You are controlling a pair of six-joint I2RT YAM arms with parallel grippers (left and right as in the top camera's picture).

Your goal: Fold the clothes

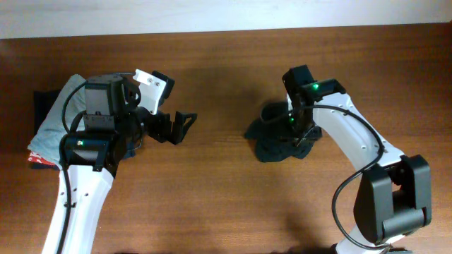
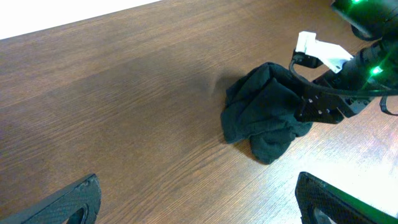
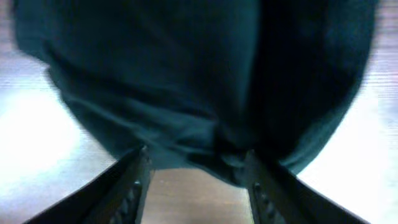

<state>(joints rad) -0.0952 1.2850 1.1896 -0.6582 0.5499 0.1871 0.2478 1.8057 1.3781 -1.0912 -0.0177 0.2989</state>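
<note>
- Right gripper point(image 3: 196, 167) has its two dark fingers point(image 3: 134, 186) parted, with a strip of bare wood showing in the gap between them; it is released rather than clenched.
- Crumpled black short-sleeved T-shirt of soft plain fabric point(image 3: 186, 74) bunches right at those fingertips and fills most of the right wrist view, blurred by closeness.
- From overhead, the T-shirt point(image 1: 272, 144) lies in a small rumpled heap on the brown wooden table point(image 1: 226, 204), right of centre, with the right gripper lowered onto its right edge.
- In the left wrist view, the heap point(image 2: 264, 121) sits unfolded, and the right arm's black gripper reaches into it from the right.
- Left gripper point(image 1: 180, 127) hovers over bare wood well left of the T-shirt, its fingers point(image 2: 81, 199) spread wide with nothing between them.
- Beneath the left arm, at the table's left edge, rests a light grey-blue garment point(image 1: 56, 116) on a small stack with a navy piece point(image 1: 42, 99) and an orange-red edge point(image 1: 35, 161).
</note>
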